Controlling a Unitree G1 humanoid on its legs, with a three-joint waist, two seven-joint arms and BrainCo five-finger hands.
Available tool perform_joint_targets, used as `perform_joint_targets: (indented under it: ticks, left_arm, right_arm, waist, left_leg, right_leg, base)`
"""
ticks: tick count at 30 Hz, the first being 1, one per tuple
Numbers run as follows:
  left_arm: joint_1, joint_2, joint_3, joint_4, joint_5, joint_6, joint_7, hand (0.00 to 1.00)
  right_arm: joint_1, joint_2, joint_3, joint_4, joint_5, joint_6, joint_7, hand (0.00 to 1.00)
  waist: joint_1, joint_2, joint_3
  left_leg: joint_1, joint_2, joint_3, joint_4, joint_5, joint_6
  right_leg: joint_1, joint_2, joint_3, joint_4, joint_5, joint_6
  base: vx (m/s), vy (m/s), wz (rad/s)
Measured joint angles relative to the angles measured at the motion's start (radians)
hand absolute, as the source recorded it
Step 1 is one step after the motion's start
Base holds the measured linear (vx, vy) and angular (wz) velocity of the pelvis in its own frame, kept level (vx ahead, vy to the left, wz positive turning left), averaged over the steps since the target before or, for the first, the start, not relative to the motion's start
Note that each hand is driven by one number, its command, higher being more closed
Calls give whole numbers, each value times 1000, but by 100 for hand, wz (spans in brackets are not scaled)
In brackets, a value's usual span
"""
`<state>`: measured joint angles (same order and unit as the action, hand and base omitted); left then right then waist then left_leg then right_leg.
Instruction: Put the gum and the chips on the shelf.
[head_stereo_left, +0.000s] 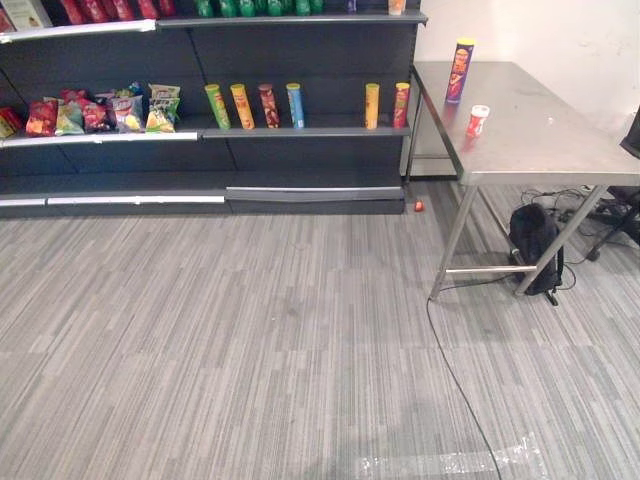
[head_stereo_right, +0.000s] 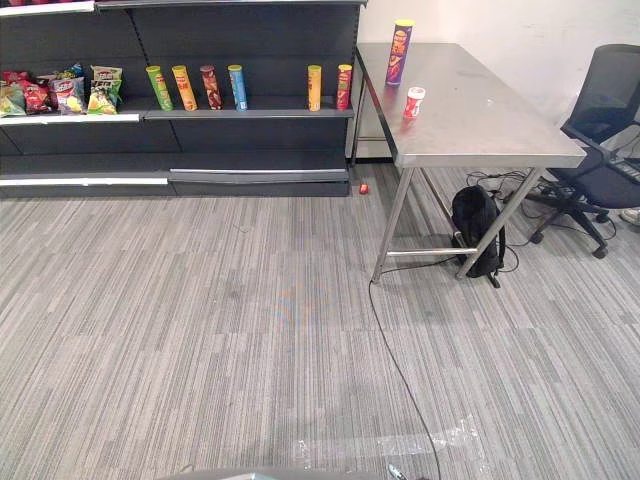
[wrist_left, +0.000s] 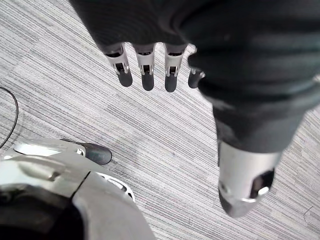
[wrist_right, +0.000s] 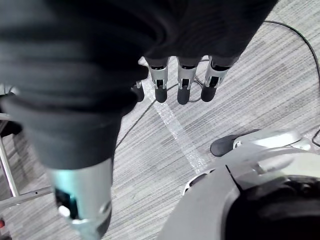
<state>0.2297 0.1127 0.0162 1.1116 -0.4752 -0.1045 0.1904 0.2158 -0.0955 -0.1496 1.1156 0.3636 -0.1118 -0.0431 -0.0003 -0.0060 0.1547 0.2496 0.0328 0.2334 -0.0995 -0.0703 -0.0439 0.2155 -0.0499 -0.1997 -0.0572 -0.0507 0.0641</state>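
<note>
Left eye view gives me the chips can (head_stereo_left: 460, 70) upright and the gum tub (head_stereo_left: 478, 120) nearer, both on the worktop (head_stereo_left: 540, 135), right of the shelf (head_stereo_left: 330, 131). My left hand (wrist_left: 146, 62) and right hand (wrist_right: 183, 80) hang straight-fingered, empty.

Bright, even light from overhead, nothing harsh. The grey carpet (head_stereo_left: 250, 330) is lit the same all the way across, and what shadows there are stay soft and faint. The steel table (head_stereo_left: 540, 130) has a dull sheen, with the chips can (head_stereo_left: 460, 70) and the gum (head_stereo_left: 478, 120) each casting a faint coloured reflection into it. The white wall (head_stereo_left: 560, 30) behind is the brightest patch. The shelf (head_stereo_left: 300, 131) bays sit in deep shade. A strip of clear tape (head_stereo_left: 450, 462) glints on the carpet. Down low, the left hand (wrist_left: 146, 75) and the right hand (wrist_right: 182, 85) have dark covers in shadow and silver thumbs catching highlights.
</note>
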Motion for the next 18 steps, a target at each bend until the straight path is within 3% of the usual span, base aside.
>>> perform_joint_targets:
  ticks: [4,7,8,9,11,12,13,15,17,18]
  left_arm:
    - [-1,2,3,-9,10,6,2,0]
    - [-6,1,24,-22,-4,8,8,0]
    - [-8,5,34,-36,-27,11,13,0]
    - [-6,2,48,-50,-34,19,23,0]
    - [-1,-11,74,-55,-36,22,28,0]
    - [3,-11,86,-57,-38,22,28,0]
    - [10,-23,102,-57,-41,23,26,0]
    - [14,-36,111,-55,-45,22,22,0]
    - [15,-40,115,-55,-45,18,18,0]
    - [19,-44,120,-55,-46,10,14,0]
  right_arm:
    - [-5,7,5,0,-57,-52,-48,0]
    - [-13,10,14,-13,-60,-77,-49,0]
    - [-16,14,29,-20,-62,-82,-48,0]
    - [-16,12,42,-23,-71,-85,-42,0]
    - [-18,3,43,-26,-81,-84,-37,0]
    - [-18,5,48,-29,-87,-84,-39,0]
    - [-19,-1,50,-37,-90,-86,-46,0]
    - [-24,-9,48,-41,-90,-95,-59,0]
    - [-29,-7,44,-41,-91,-111,-73,0]
    - [-24,-7,41,-42,-90,-112,-72,0]
  waist:
    - [0,-4,7]
    - [0,0,29]
    - [0,-14,46]
    - [5,-13,63]
    - [8,-6,81]
    - [7,-18,89]
    - [9,-9,90]
    - [8,2,96]
    - [7,6,99]
    - [4,9,101]
  left_leg:
    - [-23,5,0,37,-18,-12]
    - [-141,46,9,272,-113,-41]
    - [-211,66,28,422,-120,-50]
    - [-290,96,43,581,-104,-70]
    - [-358,130,39,739,-72,-115]
    - [-375,133,35,780,-73,-101]
    - [-375,133,31,763,-116,-80]
    - [-377,134,22,689,-133,-74]
    - [-405,130,-11,537,-108,-67]
    - [-425,135,-61,402,-49,-91]
  right_leg:
    - [-22,-4,-5,33,-17,-9]
    - [-62,-6,-13,96,-68,-23]
    - [-64,-10,-15,100,-72,-27]
    - [-62,-10,-15,105,-74,-30]
    - [-42,-11,-10,113,-83,-41]
    - [-32,-18,-8,115,-88,-39]
    - [-23,-26,8,118,-94,-36]
    - [-18,-39,27,118,-98,-30]
    - [-19,-75,45,118,-104,-20]
    - [-11,-98,51,119,-120,4]
  base:
    - [-59,-28,2]
    - [-44,-43,7]
    - [-31,-51,13]
    - [-24,-51,8]
    - [21,-21,-1]
    - [55,31,-11]
    - [86,67,-17]
    - [134,125,-29]
    - [206,241,-24]
    - [205,273,-8]
